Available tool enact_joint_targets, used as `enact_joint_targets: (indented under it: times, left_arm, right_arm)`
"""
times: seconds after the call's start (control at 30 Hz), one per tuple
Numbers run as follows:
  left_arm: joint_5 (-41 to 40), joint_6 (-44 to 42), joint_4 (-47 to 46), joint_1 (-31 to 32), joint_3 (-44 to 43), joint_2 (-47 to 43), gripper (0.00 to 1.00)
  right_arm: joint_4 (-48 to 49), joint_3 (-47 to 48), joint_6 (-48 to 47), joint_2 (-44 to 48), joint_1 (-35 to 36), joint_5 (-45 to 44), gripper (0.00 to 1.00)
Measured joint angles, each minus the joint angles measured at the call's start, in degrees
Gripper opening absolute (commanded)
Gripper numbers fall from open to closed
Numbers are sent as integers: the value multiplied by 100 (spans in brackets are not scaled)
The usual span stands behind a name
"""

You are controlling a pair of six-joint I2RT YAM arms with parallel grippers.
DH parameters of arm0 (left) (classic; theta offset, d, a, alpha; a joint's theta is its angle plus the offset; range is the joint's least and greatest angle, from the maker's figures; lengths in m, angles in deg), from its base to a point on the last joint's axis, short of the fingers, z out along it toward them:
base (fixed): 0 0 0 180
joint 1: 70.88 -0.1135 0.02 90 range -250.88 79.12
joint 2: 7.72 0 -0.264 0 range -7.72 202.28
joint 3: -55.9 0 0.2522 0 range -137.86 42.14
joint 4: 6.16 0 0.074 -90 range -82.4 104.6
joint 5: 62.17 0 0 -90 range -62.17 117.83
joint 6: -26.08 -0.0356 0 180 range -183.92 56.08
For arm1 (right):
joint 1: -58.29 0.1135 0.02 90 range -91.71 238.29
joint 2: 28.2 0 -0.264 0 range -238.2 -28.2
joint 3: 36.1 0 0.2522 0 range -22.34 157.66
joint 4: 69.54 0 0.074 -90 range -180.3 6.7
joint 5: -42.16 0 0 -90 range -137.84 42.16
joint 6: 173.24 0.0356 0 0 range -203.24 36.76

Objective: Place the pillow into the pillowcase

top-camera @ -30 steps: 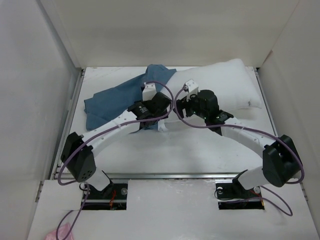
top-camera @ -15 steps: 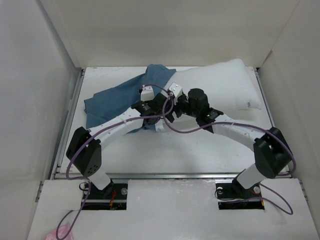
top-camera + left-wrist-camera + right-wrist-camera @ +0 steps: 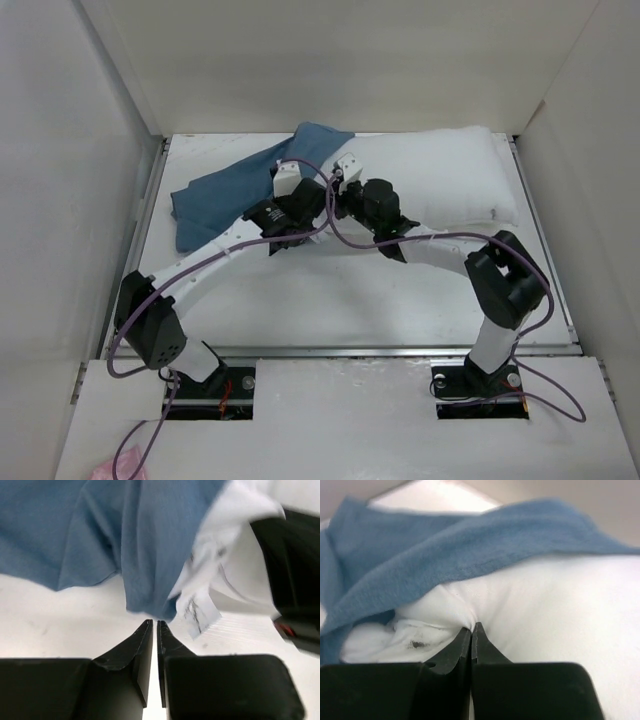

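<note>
Right gripper (image 3: 471,626) pinched shut on pillow (image 3: 545,610) corner; left gripper (image 3: 154,624) closed at pillowcase (image 3: 100,530) hem — grip unclear. Pillowcase only draped over corner — insertion barely begun.

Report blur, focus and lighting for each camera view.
Top external: evenly lit and sharp, though the white pillow nearly melts into the white table. Left wrist: the pillow's edge and its tag are smeared by blur, the pillowcase is soft, the left claw crisp. Right wrist: the pillowcase's far edge is out of focus, the right claw a dark silhouette.
</note>
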Motion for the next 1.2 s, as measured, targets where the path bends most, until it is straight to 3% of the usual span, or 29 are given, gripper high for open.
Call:
enact_joint_targets:
  times: [0.13, 0.47, 0.67, 0.9, 1.07, 1.2]
  left_arm:
    - [275, -328, -400, 227, -153, -273, 0]
    - [1495, -1200, -1488, 603, -691, -459, 0]
    - [787, -841, -1130, 704, -870, -452, 58]
    - [181, 350, -837, 494, 186, -503, 65]
    - [164, 732, -1545, 420, 1572, -463, 67]
    - [-260, 999, -2240, 535, 1757, -118, 72]
  right_arm:
    - [413, 221, 393, 92, 24, -1016, 0]
    - [1012, 789, 1764, -149, 90, -2973, 0]
    - [1034, 750, 2033, -238, 162, -3296, 0]
    - [1032, 693, 2057, -256, 162, -3298, 0]
    - [951, 688, 2031, -262, 162, -3296, 0]
    - [837, 691, 2035, -262, 162, -3287, 0]
